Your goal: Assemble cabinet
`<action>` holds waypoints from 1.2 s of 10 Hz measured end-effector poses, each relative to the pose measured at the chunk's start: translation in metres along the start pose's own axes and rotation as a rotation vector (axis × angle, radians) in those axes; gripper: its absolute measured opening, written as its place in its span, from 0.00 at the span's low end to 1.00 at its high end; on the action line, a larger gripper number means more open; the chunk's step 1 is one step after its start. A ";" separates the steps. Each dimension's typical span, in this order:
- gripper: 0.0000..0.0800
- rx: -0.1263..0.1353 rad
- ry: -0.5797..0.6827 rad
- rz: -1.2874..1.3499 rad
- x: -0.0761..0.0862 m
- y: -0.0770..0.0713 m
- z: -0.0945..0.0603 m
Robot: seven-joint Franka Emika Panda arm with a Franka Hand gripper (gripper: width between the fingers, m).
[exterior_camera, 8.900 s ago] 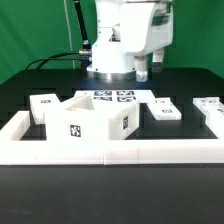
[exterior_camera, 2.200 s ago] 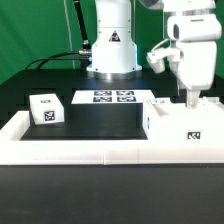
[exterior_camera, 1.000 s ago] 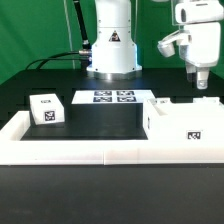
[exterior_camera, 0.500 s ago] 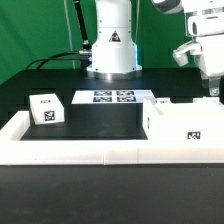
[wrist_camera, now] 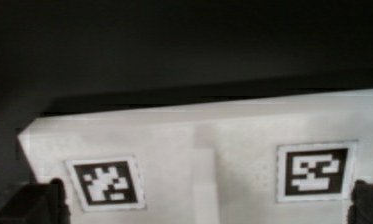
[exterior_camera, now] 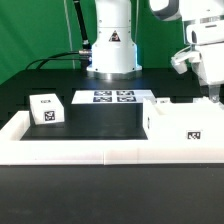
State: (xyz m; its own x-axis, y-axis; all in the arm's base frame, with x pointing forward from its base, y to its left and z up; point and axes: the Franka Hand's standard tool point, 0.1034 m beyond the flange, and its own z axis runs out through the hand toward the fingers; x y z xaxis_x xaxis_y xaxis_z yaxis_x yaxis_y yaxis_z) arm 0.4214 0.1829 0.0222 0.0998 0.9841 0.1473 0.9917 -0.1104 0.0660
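Hollow body (exterior_camera: 186, 128) hides its contents; gripper (exterior_camera: 213, 93) seemingly behind it.

The cabinet body (exterior_camera: 185, 125) is white, with one black-and-white square tag on its front. The small block (exterior_camera: 45, 108) is white with a similar tag. In the wrist view, a white cabinet part (wrist_camera: 201, 140) carries two black-and-white tags. The marker board (exterior_camera: 112, 97) is white with four black printed tags. The table (exterior_camera: 100, 118) is black, the rail (exterior_camera: 60, 152) white, the backdrop (exterior_camera: 40, 30) green, and the arm (exterior_camera: 105, 25) white.
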 end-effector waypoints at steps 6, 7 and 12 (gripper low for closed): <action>0.79 0.011 0.002 0.012 0.001 -0.003 0.007; 0.79 0.012 0.001 0.013 0.001 -0.003 0.008; 0.08 0.013 0.000 0.016 -0.001 -0.003 0.008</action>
State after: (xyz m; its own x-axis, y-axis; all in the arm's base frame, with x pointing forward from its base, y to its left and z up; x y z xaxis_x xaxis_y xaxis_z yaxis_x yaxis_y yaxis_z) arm 0.4192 0.1837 0.0143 0.1154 0.9822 0.1484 0.9910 -0.1241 0.0510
